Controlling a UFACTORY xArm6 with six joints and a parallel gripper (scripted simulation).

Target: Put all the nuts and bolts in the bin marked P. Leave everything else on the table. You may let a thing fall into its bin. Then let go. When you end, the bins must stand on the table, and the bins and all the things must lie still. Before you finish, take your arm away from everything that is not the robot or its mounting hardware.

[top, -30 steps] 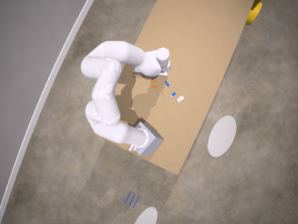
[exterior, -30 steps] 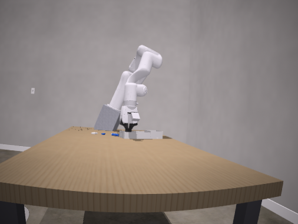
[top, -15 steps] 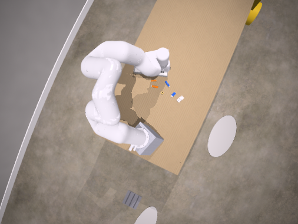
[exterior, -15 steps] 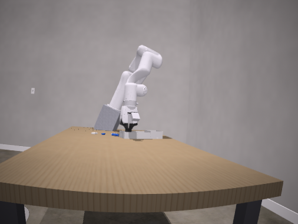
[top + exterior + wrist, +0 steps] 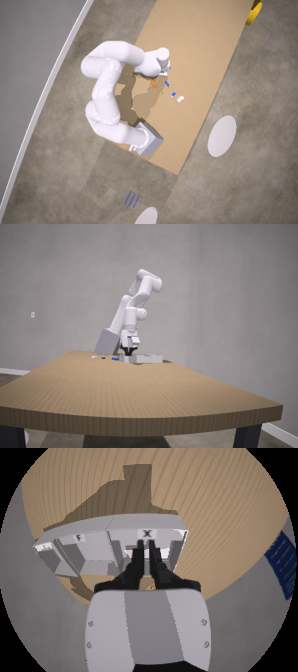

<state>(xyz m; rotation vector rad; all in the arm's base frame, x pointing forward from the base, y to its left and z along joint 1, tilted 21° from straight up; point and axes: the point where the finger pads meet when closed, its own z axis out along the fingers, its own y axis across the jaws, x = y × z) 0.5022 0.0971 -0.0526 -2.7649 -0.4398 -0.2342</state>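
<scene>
My gripper (image 5: 128, 354) (image 5: 146, 546) is shut down to a narrow gap, with nothing seen between its fingertips. It points down over the grey bin marked X (image 5: 127, 522), its tips within or just above the rim. The bin marked F (image 5: 92, 526) stands beside it, and another bin (image 5: 50, 561) with an unreadable label is at the far left of the wrist view. The row also shows at the table's left in the top view. A small brass nut (image 5: 162, 93) lies on the table. Any bolts are too small to tell. The arm hides most bin interiors.
On the table (image 5: 188, 53) lie two orange pieces (image 5: 154, 81) (image 5: 155, 86), a long blue piece (image 5: 167, 84), a short blue piece (image 5: 173, 94) and a white piece (image 5: 180, 99). The robot's grey base block (image 5: 151, 142) (image 5: 106, 342) stands near the table's end.
</scene>
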